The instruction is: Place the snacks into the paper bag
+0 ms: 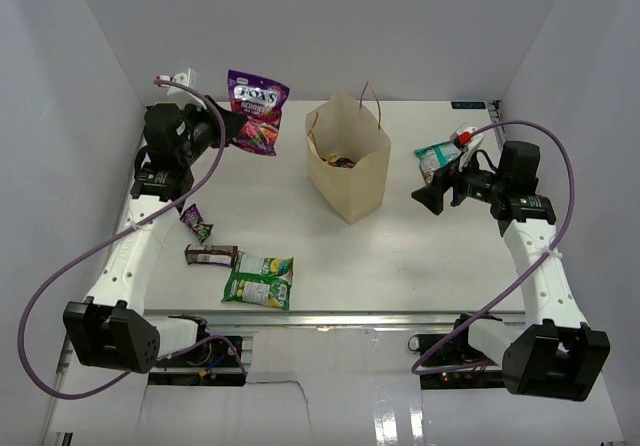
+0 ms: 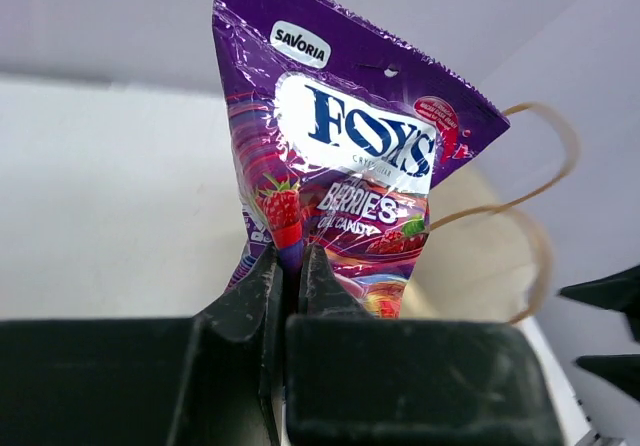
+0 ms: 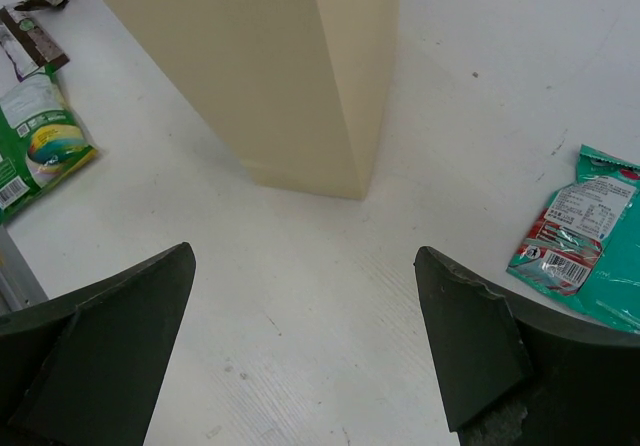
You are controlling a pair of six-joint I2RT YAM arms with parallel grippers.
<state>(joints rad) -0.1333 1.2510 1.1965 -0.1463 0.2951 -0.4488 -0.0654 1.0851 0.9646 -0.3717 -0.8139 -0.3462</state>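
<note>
Currently left gripper point(image 2: 290, 266) pinching pouch point(image 2: 340, 166) by side edge, jaws nearly closed, holding it aloft left of bag point(image 1: 348, 161); right gripper point(image 3: 302, 256) hanging wide open, gripping nothing, above table point(image 1: 420, 256) right of bag, teal packet point(image 3: 585, 236) lying beside it

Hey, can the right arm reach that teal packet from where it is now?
Probably yes: the right gripper hangs open and empty, and the teal packet lies flat on the table just beside it, with nothing between them.
</note>
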